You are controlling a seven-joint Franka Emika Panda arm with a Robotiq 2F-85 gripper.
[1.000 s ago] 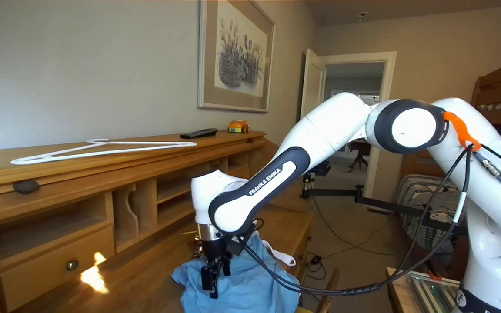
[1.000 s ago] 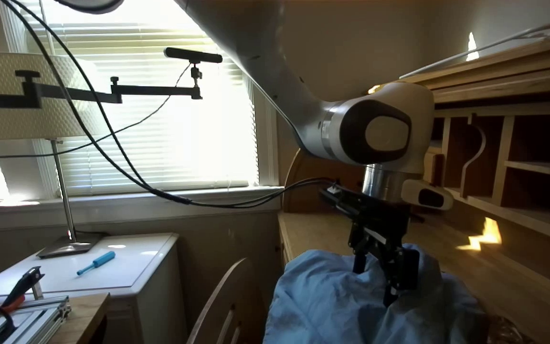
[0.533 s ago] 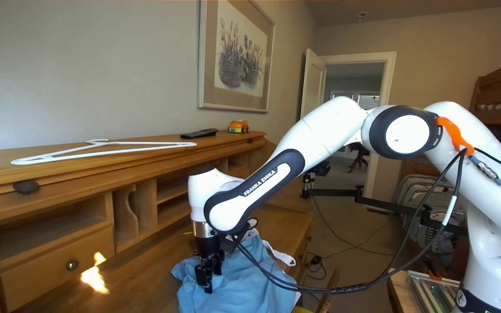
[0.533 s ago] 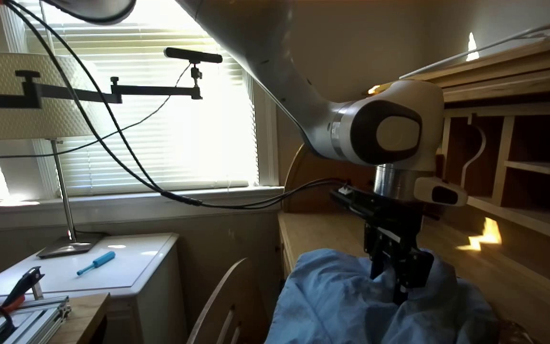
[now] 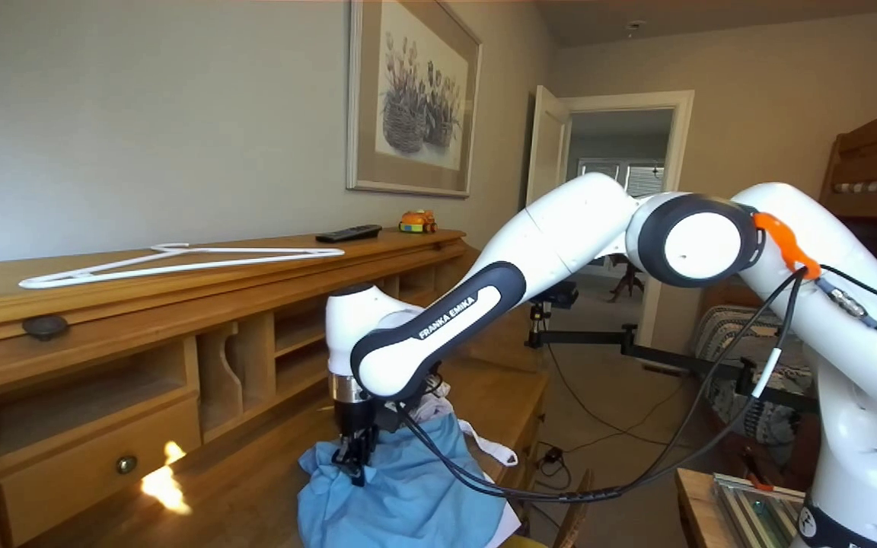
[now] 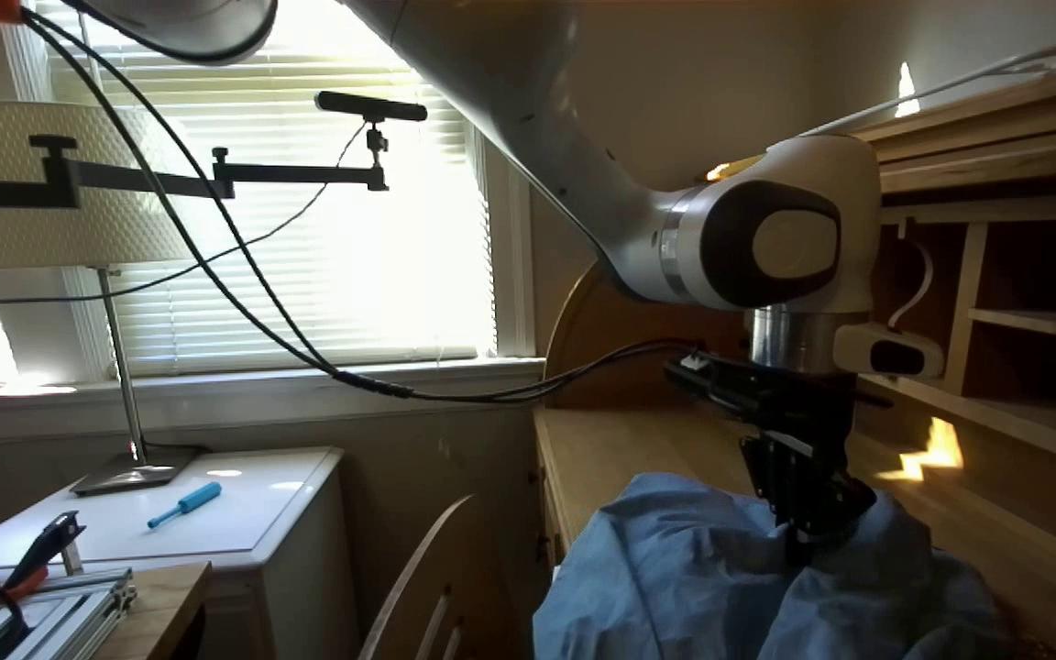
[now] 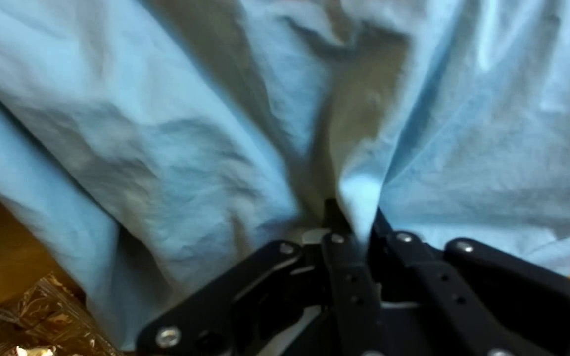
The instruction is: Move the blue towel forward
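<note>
Pinching a fold, nearly closed, the black two-fingered gripper (image 7: pixel 358 222) could lose the crumpled light-blue cloth towel (image 5: pixel 408 498), lying near on the brown wooden desk (image 5: pixel 240 487), if the loose bulk drags.

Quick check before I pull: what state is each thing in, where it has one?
Blue towel: crumpled, one fold pinched
Gripper: shut on that fold
Brown wrapper: crumpled
Knobbed drawer: shut
Room door: open
Window blinds: lowered
White hanger: lying flat
Lamp: lit or unlit, cannot tell
</note>
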